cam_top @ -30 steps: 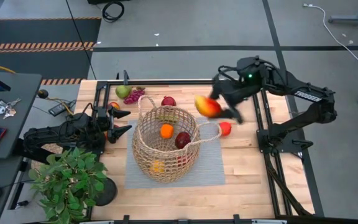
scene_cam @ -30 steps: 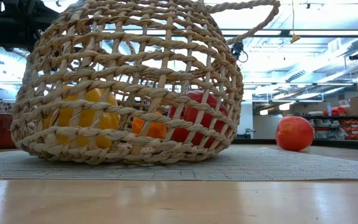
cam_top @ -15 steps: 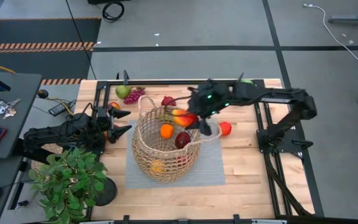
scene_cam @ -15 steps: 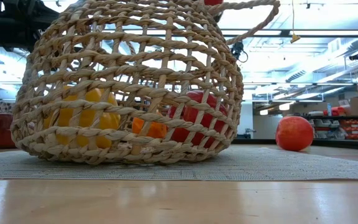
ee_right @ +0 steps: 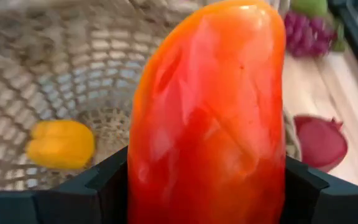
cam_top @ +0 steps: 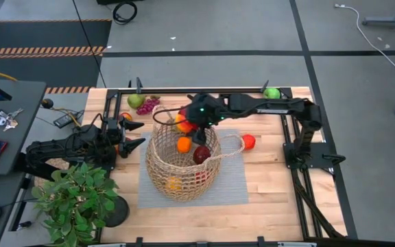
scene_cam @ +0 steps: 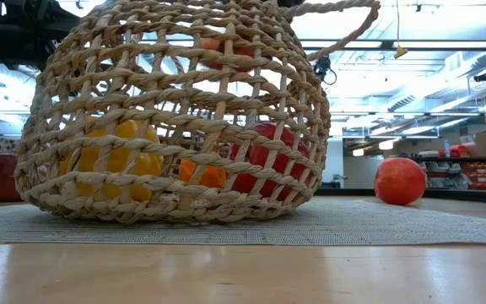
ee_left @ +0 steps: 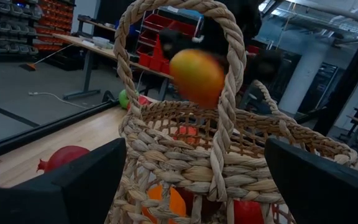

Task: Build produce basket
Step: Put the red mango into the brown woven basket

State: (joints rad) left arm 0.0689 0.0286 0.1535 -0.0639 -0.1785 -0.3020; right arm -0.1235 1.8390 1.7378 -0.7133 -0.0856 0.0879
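The round woven basket [cam_top: 182,161] stands on a grey mat [cam_top: 235,180] at mid-table. It holds an orange fruit [cam_top: 184,145], a dark maroon piece [cam_top: 201,154] and a yellow piece [cam_top: 174,183]. My right gripper [cam_top: 192,125] is shut on an orange-red mango [cam_top: 184,123] over the basket's far rim. The mango also shows behind the basket's handle [ee_left: 229,93] in the left wrist view. My left gripper [cam_top: 134,134] waits open at the basket's left side, pointing level at it. My right gripper pinches the mango [ee_right: 207,112] between its two fingers [ee_right: 104,186], one on each long side. The fingers slant down from the table's right. The mango is lifted clear, above the basket's opening near its far rim, and its free end points away from the wrist.
Loose produce lies around the mat: a red fruit [cam_top: 248,142] right of the basket, a green apple [cam_top: 272,92] at the far right, and a green pear [cam_top: 136,101], grapes [cam_top: 148,106] and a maroon piece [cam_top: 186,111] at the far edge. A potted plant [cam_top: 77,199] stands near left.
My right gripper has carried the mango toward the table's left edge and downward, from beside the basket's right handle to over its far rim. It has tipped to point more steeply down, and the mango stays in its hold.
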